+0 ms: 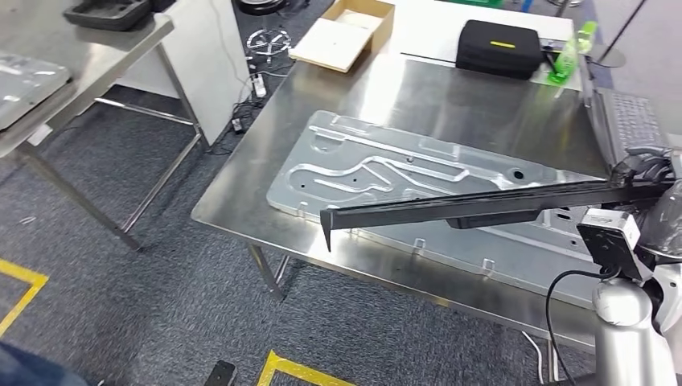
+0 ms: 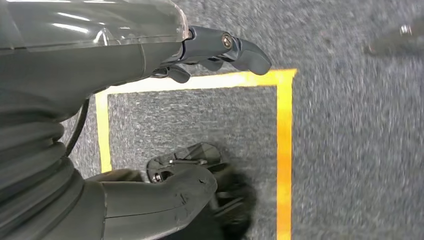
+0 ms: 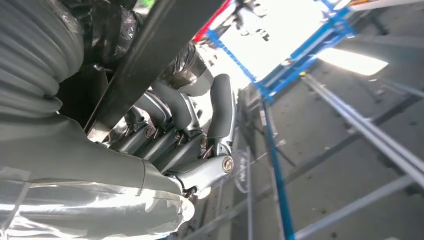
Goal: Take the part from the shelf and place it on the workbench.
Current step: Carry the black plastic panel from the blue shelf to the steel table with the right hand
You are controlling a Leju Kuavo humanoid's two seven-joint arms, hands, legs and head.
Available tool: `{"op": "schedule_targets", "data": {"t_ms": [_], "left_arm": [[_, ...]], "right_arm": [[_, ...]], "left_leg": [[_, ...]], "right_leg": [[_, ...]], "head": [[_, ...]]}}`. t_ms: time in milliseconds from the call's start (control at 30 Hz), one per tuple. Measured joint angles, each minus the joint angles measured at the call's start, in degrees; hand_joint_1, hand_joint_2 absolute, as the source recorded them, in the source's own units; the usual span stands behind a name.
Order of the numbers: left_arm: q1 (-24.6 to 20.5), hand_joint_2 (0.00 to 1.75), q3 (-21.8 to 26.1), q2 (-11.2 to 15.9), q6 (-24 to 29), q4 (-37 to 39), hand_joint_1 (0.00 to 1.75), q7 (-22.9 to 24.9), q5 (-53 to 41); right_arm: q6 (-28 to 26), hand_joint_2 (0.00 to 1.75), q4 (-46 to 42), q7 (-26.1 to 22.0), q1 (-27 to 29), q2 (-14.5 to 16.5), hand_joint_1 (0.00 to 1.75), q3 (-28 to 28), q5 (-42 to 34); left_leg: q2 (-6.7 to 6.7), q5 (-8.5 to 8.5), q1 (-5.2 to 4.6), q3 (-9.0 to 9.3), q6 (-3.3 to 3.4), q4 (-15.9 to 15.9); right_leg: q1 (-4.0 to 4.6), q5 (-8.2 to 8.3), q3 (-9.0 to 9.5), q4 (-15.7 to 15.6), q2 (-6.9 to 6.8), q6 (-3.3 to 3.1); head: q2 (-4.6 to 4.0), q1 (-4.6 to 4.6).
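A long black strip part [image 1: 474, 207] hangs level above the steel workbench [image 1: 378, 96], its hooked tip over the bench's front edge. My right hand [image 1: 647, 173] grips its right end at the picture's right side. In the right wrist view the dark fingers [image 3: 175, 125] curl around the black bar [image 3: 150, 60]. My left hand [image 2: 210, 50] hangs over the grey carpet with its fingers loosely curled and nothing in it.
A large pressed metal panel [image 1: 386, 173] lies on the workbench under the strip. A black case [image 1: 499, 47] and a cardboard box [image 1: 346, 32] sit at the back. A second steel table [image 1: 48, 72] stands at left. Yellow floor tape [image 2: 285, 150] marks the carpet.
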Motion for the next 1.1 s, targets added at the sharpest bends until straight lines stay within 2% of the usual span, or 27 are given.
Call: {"op": "schedule_targets", "data": {"t_ms": [33, 67, 100, 133, 167, 200, 233, 267, 300, 333, 367, 433, 467, 500, 533, 567, 600, 667, 700, 767, 833, 900, 967, 1000, 1033, 1067, 1100], "left_arm": [[0.11, 1.75, 0.01, 0.0, 0.0, 0.01, 0.0, 0.0, 0.01], [0.16, 1.75, 0.01, 0.0, -0.01, 0.01, 0.0, 0.0, 0.01], [0.13, 1.75, 0.01, 0.01, -0.02, 0.01, 0.0, 0.0, 0.01], [0.1, 1.75, 0.01, 0.09, -0.03, 0.01, 0.0, 0.0, 0.02], [0.09, 1.75, 0.0, 0.15, -0.04, 0.01, 0.0, -0.01, 0.02], [0.11, 1.75, 0.0, 0.22, -0.05, 0.01, 0.0, -0.02, 0.01], [0.13, 1.75, -0.01, 0.27, -0.06, 0.01, 0.0, -0.02, -0.01], [0.11, 1.75, -0.02, 0.22, -0.09, 0.01, 0.0, -0.03, -0.07], [0.06, 1.75, -0.06, 0.15, -0.16, 0.01, 0.0, -0.02, -0.18], [-0.03, 1.75, -0.1, 0.07, -0.29, 0.01, 0.0, -0.03, -0.26], [-0.1, 1.75, -0.16, -0.02, -0.56, 0.01, 0.0, -0.04, -0.34], [-0.11, 1.75, -0.21, -0.07, -1.33, 0.01, 0.0, -0.05, -0.35], [-0.05, 1.75, -0.22, -0.08, -1.72, 0.01, 0.0, -0.05, -0.34], [0.04, 1.75, -0.22, -0.08, -2.02, 0.01, 0.0, -0.04, -0.34], [0.1, 1.75, -0.23, -0.09, -2.25, 0.01, 0.0, -0.05, -0.34], [0.13, 1.75, -0.24, -0.11, -2.47, 0.01, 0.0, -0.07, -0.34], [0.1, 1.75, -0.26, -0.15, -2.66, 0.01, 0.0, -0.1, -0.34], [-0.05, 1.75, -0.3, -0.18, -2.93, 0.01, 0.0, -0.18, -0.3], [-0.12, 1.75, -0.31, -0.18, -2.99, 0.01, 0.0, -0.22, -0.26], [-0.19, 1.75, -0.33, -0.17, -3.02, 0.01, 0.0, -0.29, -0.14], [-0.17, 1.75, -0.33, -0.17, -3.02, 0.01, 0.0, -0.35, -0.01], [-0.18, 1.75, -0.34, -0.16, -3.03, 0.01, 0.0, -0.4, 0.07], [-0.13, 1.75, -0.35, -0.15, -3.09, 0.01, 0.0, -0.48, 0.07], [-0.08, 1.75, -0.37, -0.15, -3.15, 0.01, 0.0, -0.51, 0.04], [-0.05, 1.75, -0.38, -0.15, -3.25, 0.01, 0.0, -0.52, 0.01], [-0.05, 1.75, -0.39, -0.15, -3.37, 0.01, 0.0, -0.52, -0.02], [-0.1, 1.75, -0.4, -0.14, -3.51, 0.01, 0.0, -0.52, -0.03]], "right_arm": [[0.01, 1.75, 0.39, -0.02, 0.07, 0.01, 1.75, -0.01, 0.0], [0.01, 1.75, 0.77, -0.02, 0.12, 0.01, 1.75, -0.03, 0.0], [0.0, 1.75, 0.93, -0.02, 0.13, 0.01, 1.75, -0.03, 0.0], [-0.01, 1.75, 1.09, -0.02, 0.1, 0.01, 1.75, -0.05, -0.01], [-0.02, 1.75, 1.25, -0.02, 0.1, 0.01, 1.75, -0.08, -0.01], [-0.03, 1.75, 1.42, -0.02, 0.15, 0.01, 1.75, -0.15, -0.02], [-0.04, 1.75, 1.59, -0.02, 0.25, -0.01, 1.75, -0.29, -0.02], [-0.05, 1.75, 1.73, -0.07, 0.39, -0.06, 1.75, -0.51, 0.03], [-0.07, 1.75, 1.85, -0.12, 0.58, -0.15, 1.75, -0.79, 0.1], [-0.06, 1.75, 1.95, -0.2, 0.62, -0.27, 1.75, -1.07, 0.17], [-0.01, 1.75, 2.05, -0.26, 0.52, -0.39, 1.75, -1.29, 0.23], [0.42, 1.75, 2.42, -0.17, 0.23, -0.49, 1.75, -1.46, 0.17], [0.76, 1.75, 2.7, -0.04, 0.16, -0.48, 1.75, -1.46, 0.12], [1.22, 1.75, 3.05, 0.16, 0.16, -0.47, 1.75, -1.46, 0.05], [1.74, 1.75, 3.41, 0.43, 0.14, -0.48, 1.75, -1.46, -0.01], [2.29, 1.75, 3.74, 0.71, 0.05, -0.49, 1.75, -1.46, -0.05], [2.88, 1.75, 4.1, 1.06, -0.14, -0.54, 1.75, -1.47, -0.13], [3.82, 1.75, 5.02, 1.71, -0.79, -0.68, 1.75, -1.51, -0.34], [4.09, 1.75, 5.51, 1.97, -1.07, -0.78, 1.75, -1.59, -0.49], [4.27, 1.75, 6.27, 2.22, -1.34, -0.94, 1.75, -1.81, -0.66], [4.3, 1.75, 6.78, 2.25, -1.53, -1.04, 1.75, -1.98, -0.7], [4.69, 1.75, 7.16, 2.38, -1.91, -1.06, 1.75, -2.03, -0.75], [5.84, 1.75, 7.81, 2.96, -2.39, -1.12, 1.75, -2.04, -0.87], [6.81, 1.75, 8.64, 3.44, -2.82, -1.33, 1.75, -2.05, -0.91], [7.83, 1.75, 9.79, 3.86, -3.45, -1.72, 1.75, -2.06, -0.87], [8.86, 1.75, 11.17, 4.22, -4.22, -2.32, 1.75, -2.1, -0.77], [9.7, 1.75, 12.49, 4.47, -5.02, -3.05, 1.75, -2.15, -0.66]], "left_leg": [[-0.44, 0.05, -0.04, -1.19, 0.16, 1.89], [-0.93, 1.4, -0.09, -1.37, 0.44, 1.44], [-2.0, 3.87, -0.12, 0.06, 0.86, -2.33], [-3.64, 5.81, -0.08, 1.48, 1.37, -6.1], [-5.08, 7.05, -0.06, 2.67, 1.7, -9.23], [-6.19, 7.5, -0.11, 3.33, 1.91, -11.01], [-6.39, 7.37, -0.21, 3.56, 2.0, -11.61], [-5.87, 7.46, -0.26, 3.78, 2.02, -12.04], [-5.33, 7.73, -0.21, 4.02, 2.2, -12.45], [-4.81, 8.03, -0.09, 4.33, 2.43, -12.99], [-4.28, 8.33, 0.06, 4.63, 2.64, -13.54], [-3.34, 8.52, 0.09, 4.9, 2.85, -13.98], [-2.85, 8.48, 0.08, 4.89, 2.84, -13.96], [-2.42, 8.41, 0.09, 4.89, 2.78, -13.93], [-2.02, 8.32, 0.11, 4.91, 2.69, -13.9], [-1.7, 8.21, 0.16, 4.96, 2.53, -13.83], [-1.47, 8.05, 0.21, 5.01, 2.3, -13.69], [-1.2, 7.62, 0.1, 4.94, 1.66, -13.26], [-1.14, 7.45, 0.01, 4.88, 1.32, -13.1], [-1.11, 7.3, -0.07, 4.92, 0.67, -13.13], [-1.11, 6.68, 0.05, 4.79, 0.06, -12.64], [-1.12, 4.04, 0.14, 2.95, -0.18, -8.43], [-1.13, 0.56, 0.1, -0.8, -0.09, -0.66], [-1.13, -0.26, 0.08, -2.45, -0.01, 2.46], [-1.13, 0.06, 0.06, -3.26, 0.12, 3.66], [-1.13, 1.46, 0.03, -3.05, 0.33, 2.64], [-1.14, 3.55, -0.02, -1.92, 0.63, -0.3]], "right_leg": [[0.16, -0.05, -0.01, 0.13, 1.19, -0.1], [0.32, -0.1, 0.0, 0.29, 2.44, -0.15], [0.34, -0.14, -0.01, 0.4, 3.28, -0.15], [0.42, -0.18, -0.1, 0.57, 4.05, -0.07], [0.38, -0.19, -0.29, 0.73, 4.82, 0.13], [0.19, -0.15, -0.54, 0.82, 5.45, 0.43], [0.03, -0.04, -0.79, 0.81, 6.08, 0.83], [-0.17, 0.13, -0.95, 0.69, 6.68, 1.3], [-0.34, 0.17, -1.02, 0.63, 6.65, 1.65], [-0.25, -0.21, -1.23, 1.09, 5.6, 2.0], [-0.14, -1.17, -1.87, 2.52, 3.96, 2.32], [-0.1, -4.4, -4.69, 8.51, 0.29, 2.95], [-0.29, -5.81, -6.42, 12.0, -0.53, 3.29], [-0.54, -6.37, -7.57, 14.33, -0.94, 3.59], [-0.8, -5.93, -7.77, 14.78, -1.16, 3.84], [-1.02, -4.54, -6.83, 13.03, -1.31, 4.03], [-1.21, -2.59, -4.83, 9.39, -1.44, 4.17], [-1.14, -0.38, -1.15, 2.55, -1.55, 3.92], [-0.99, -0.12, -0.22, 0.77, -1.54, 3.56], [-0.64, -0.39, -0.16, 0.4, -1.42, 2.58], [-0.7, -0.38, -0.01, 0.2, -1.49, 1.69], [-0.73, -0.33, 0.22, -0.06, -1.55, 0.84], [-0.39, -0.49, 0.26, 0.02, -1.55, 0.32], [-0.22, -0.57, 0.27, 0.1, -1.51, 0.16], [-0.05, -0.65, 0.29, 0.21, -1.44, 0.06], [0.08, -0.75, 0.33, 0.35, -1.36, 0.01], [0.19, -0.86, 0.38, 0.5, -1.29, 0.01]], "head": [[0.0, 0.01], [0.0, 0.0], [0.0, 0.01], [0.0, 0.02], [0.0, 0.02], [0.0, 0.04], [0.0, 0.02], [0.0, 0.01], [0.0, 0.01], [0.0, 0.08], [0.0, 0.15], [0.0, 0.3], [0.0, 0.28], [0.0, 0.3], [0.0, 0.29], [0.0, 0.29], [0.0, 0.3], [0.0, 0.28], [0.0, 0.28], [0.0, 0.25], [0.0, 0.25], [0.0, 0.24], [0.0, 0.23], [0.0, 0.23], [0.0, 0.23], [0.0, 0.24], [0.0, 0.24]]}}
